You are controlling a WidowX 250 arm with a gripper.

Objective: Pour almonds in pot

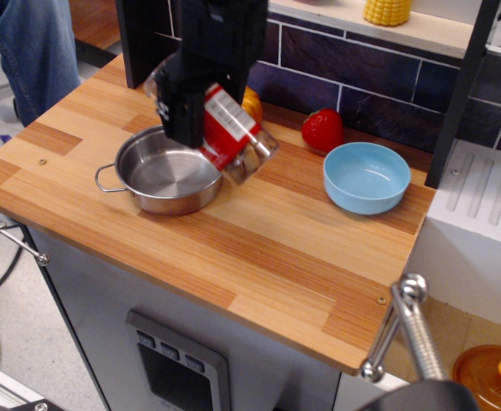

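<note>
We're gripping the almond jar (233, 137) in the tool (186, 107), tipping it above the steel pot (166, 171) at the desk's (301, 257) ten o'clock. Its base is pointing toward four; the almonds (252, 163) are sitting there, so they stay in the jar.

I see a red-and-white label on the jar (224, 128), a shiny silver pot (166, 169), a pale blue bowl (366, 177), striped wood counter (259, 248)
</note>
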